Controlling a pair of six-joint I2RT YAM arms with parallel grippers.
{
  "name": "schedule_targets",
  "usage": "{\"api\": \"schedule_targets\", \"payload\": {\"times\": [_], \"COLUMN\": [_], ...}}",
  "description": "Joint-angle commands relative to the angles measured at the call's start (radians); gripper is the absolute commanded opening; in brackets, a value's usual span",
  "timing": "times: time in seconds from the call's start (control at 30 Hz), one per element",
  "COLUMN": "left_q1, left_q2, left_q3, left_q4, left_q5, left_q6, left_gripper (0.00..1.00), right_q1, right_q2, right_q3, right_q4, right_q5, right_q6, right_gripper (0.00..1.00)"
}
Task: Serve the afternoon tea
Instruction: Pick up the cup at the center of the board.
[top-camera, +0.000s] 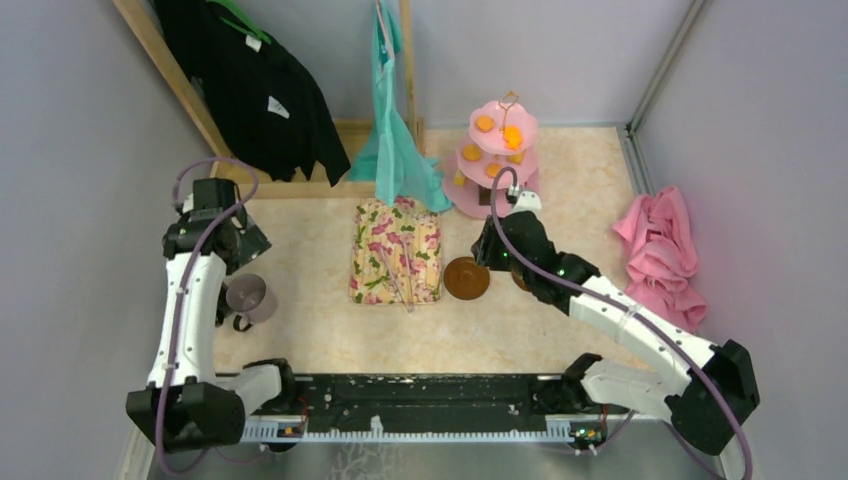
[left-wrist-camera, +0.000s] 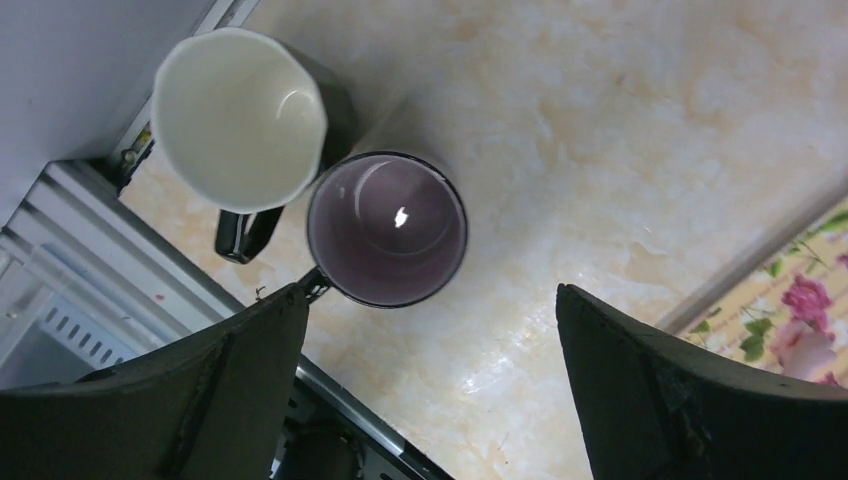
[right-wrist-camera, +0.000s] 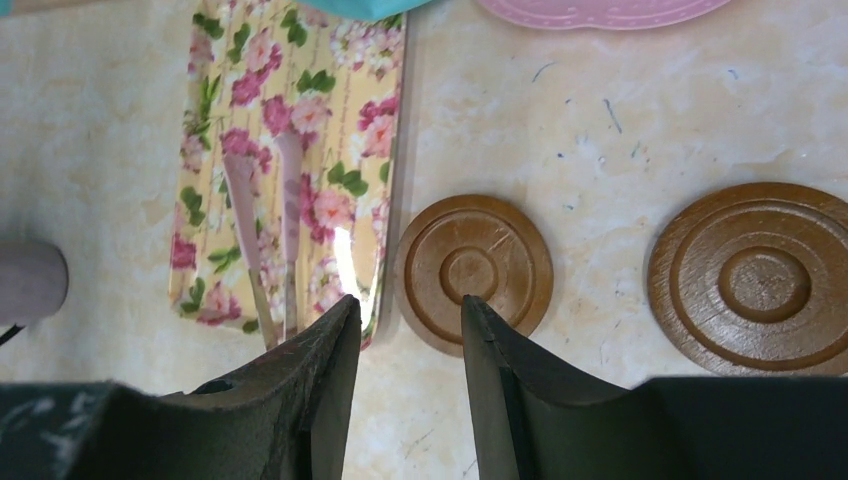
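Note:
The pink three-tier stand (top-camera: 497, 160) with a gold loop stands at the back and carries small orange snacks (top-camera: 512, 135). One brown saucer (right-wrist-camera: 473, 270) lies flat beside the floral tray (right-wrist-camera: 290, 150), a second saucer (right-wrist-camera: 760, 280) to its right. My right gripper (right-wrist-camera: 408, 305) hovers open over the near rim of the first saucer (top-camera: 467, 278), holding nothing. The cream mug (left-wrist-camera: 240, 120) and the mauve-grey mug (left-wrist-camera: 387, 228) stand touching at the table's left edge. My left gripper (left-wrist-camera: 430, 290) hangs wide open above and beside the mauve-grey mug (top-camera: 250, 298), empty.
Two pink-handled spoons (right-wrist-camera: 245, 200) lie on the floral tray. A pink cloth (top-camera: 660, 255) is bunched at the right wall. Dark and teal garments (top-camera: 400, 150) hang from a wooden frame at the back. A metal rail (left-wrist-camera: 60, 280) runs along the near edge by the mugs.

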Motion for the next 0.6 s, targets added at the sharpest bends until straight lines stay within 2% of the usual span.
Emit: {"api": "schedule_targets", "payload": {"times": [0.0,0.23,0.57], "left_q1": [0.122,0.263,0.337], "left_q2": [0.034,0.029,0.041], "left_q3": [-0.040,-0.137,-0.114], "left_q4": [0.029,0.057,0.024], "left_q5": [0.077,0.123,0.059], "left_q6": [0.108,0.094,0.067], "left_gripper": [0.98,0.94,0.89], "right_q1": [0.077,0.168,0.251], "right_q2": [-0.058,-0.114,-0.126], "right_q3": [0.075,0.062,0.052], "right_q4": [-0.047,-0.094,-0.092], "right_q5": [0.099,0.182,0.220], "right_q6": [0.019,0.050,0.052], "right_gripper": [0.42,0.42,0.42]}}
